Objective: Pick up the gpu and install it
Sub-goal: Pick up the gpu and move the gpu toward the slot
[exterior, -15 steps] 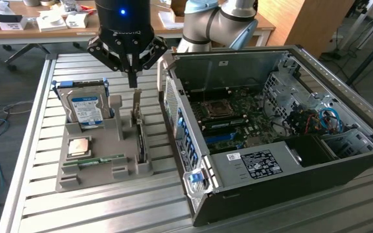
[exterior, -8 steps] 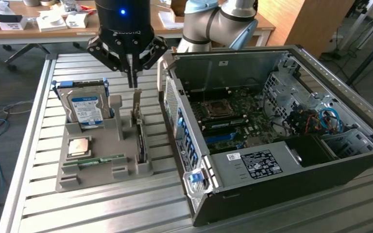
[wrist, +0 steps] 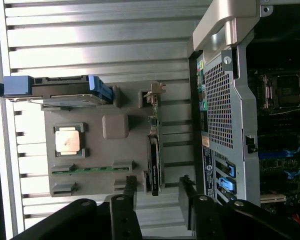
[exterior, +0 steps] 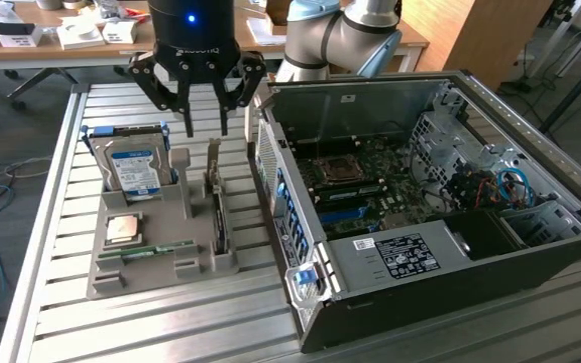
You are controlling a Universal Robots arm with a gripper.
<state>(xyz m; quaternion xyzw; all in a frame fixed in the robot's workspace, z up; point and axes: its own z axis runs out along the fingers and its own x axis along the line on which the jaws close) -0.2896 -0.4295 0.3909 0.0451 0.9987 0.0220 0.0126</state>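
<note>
While the gripper (exterior: 206, 125) hangs empty with its 2 fingers spread, the gpu (exterior: 215, 198) stands on edge in the grey tray (exterior: 119, 280) just beneath, its long axis seemingly running between them.

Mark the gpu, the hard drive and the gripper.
gpu (exterior: 219, 223): exterior view, middle of the upright card.
hard drive (exterior: 132, 170): exterior view, blue-white label.
gripper (exterior: 206, 127): exterior view, midway between its open fingertips.
</note>
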